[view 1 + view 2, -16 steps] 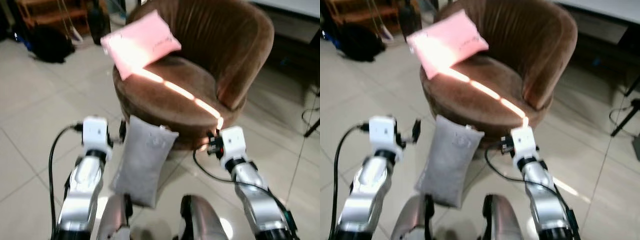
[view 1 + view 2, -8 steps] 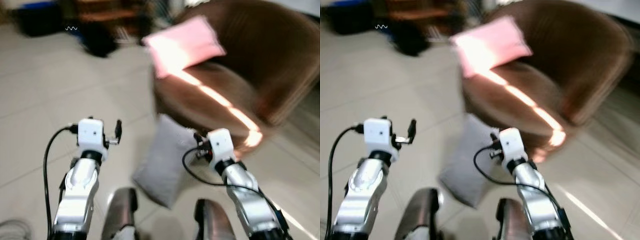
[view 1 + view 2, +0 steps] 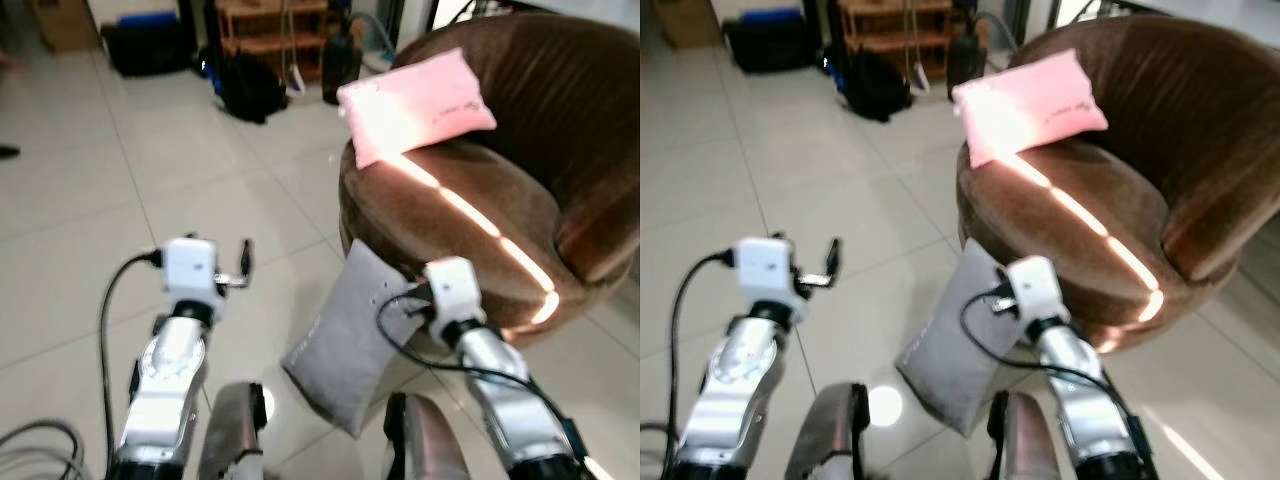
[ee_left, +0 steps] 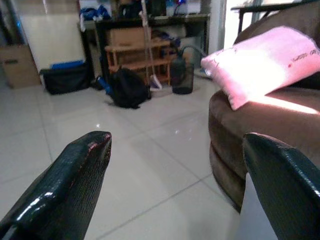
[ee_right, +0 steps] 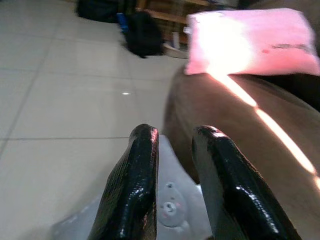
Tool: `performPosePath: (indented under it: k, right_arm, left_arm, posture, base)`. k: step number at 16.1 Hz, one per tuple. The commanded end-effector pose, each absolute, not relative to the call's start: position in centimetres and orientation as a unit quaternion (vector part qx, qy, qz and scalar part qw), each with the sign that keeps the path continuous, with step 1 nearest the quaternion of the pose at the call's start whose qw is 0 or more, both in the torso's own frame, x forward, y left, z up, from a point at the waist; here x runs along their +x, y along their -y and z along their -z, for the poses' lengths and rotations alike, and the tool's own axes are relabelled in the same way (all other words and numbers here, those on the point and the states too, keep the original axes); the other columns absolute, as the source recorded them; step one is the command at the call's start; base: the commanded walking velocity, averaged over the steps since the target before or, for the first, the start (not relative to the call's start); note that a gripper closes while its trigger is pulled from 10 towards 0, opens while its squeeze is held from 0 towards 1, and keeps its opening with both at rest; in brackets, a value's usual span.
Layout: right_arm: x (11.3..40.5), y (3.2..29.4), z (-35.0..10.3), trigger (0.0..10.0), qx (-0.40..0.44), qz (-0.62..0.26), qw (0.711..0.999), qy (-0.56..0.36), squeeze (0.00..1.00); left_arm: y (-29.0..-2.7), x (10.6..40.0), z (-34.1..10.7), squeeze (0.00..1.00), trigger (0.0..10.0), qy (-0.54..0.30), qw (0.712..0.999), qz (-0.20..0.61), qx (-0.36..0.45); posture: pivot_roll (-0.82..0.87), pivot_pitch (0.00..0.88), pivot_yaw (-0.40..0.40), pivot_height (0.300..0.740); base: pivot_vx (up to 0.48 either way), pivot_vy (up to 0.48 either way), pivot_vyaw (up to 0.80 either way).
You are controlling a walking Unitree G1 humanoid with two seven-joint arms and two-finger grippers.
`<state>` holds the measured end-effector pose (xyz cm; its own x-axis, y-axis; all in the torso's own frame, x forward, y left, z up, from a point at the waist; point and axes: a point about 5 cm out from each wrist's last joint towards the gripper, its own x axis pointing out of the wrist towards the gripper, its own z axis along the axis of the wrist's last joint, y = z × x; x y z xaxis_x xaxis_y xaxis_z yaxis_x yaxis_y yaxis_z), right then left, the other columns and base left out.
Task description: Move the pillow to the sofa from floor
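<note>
A grey pillow point(image 3: 345, 345) stands on the tiled floor, leaning against the front of a round brown sofa chair point(image 3: 440, 215). A pink pillow point(image 3: 415, 105) lies on the far-left part of the chair's seat in a streak of sunlight. My right gripper point(image 5: 175, 132) is shut with only a narrow slit between its fingers. It hovers just above the grey pillow's upper edge, close to the chair's base, and holds nothing. My left gripper point(image 4: 176, 140) is open wide over bare floor, left of the grey pillow and clear of it.
A black backpack point(image 3: 250, 88), a dark bin point(image 3: 340, 65), a wooden shelf point(image 3: 265, 25) and a black bag point(image 3: 150, 45) stand at the back. A cardboard box point(image 4: 17, 65) sits far left. My knees point(image 3: 235, 430) show below. Open tiles lie to the left.
The camera has swung, so the chair and pillows now sit further right and the picture is sharp again. Both arms keep much the same pose; the grey pillow still leans on the chair.
</note>
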<state>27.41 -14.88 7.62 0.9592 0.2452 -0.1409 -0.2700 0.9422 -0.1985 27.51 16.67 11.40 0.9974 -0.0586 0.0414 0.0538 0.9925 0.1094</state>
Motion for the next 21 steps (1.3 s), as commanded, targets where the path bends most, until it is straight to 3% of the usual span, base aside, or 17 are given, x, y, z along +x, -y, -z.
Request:
performPosePath:
  k: [1, 21]
  right_arm:
    - [27.66, 14.14, -8.06, 10.0, -0.105, -0.135, 0.984, -0.048, 0.0]
    - [28.1, 14.54, -8.25, 10.0, -0.104, -0.12, 0.986, -0.047, 0.0]
  left_arm:
    - [-17.72, 27.51, -11.27, 0.0, 10.0, 0.017, 0.998, 0.015, 0.062]
    - [-17.47, 27.99, -11.44, 0.0, 10.0, 0.025, 0.998, 0.025, 0.057]
  posture:
    - [0.0, 0.021, -0.023, 0.538]
    - [-0.01, 0.02, -0.021, 0.538]
  base:
    - [0.285, 0.0, 0.0]
    - [0.38, 0.0, 0.08]
